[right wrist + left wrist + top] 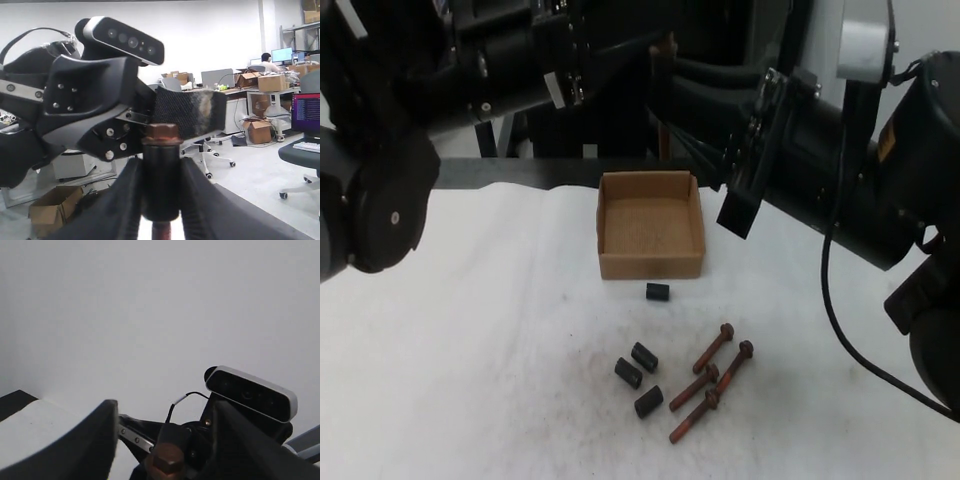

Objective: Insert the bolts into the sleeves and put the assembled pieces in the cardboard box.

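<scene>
Right hand (160, 169) clamping sleeve (160, 200), bolt (161, 134) head outward

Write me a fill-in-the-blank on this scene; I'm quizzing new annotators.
The cardboard box is ___.
The loose bolts on the cloth number ___.
The loose sleeves on the cloth number ___.
The right hand is shut on a sleeve with a ___ through it.
Missing words: empty; four; four; bolt.

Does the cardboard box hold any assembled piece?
No: the cardboard box has a bare floor, with nothing lying in it.
</scene>
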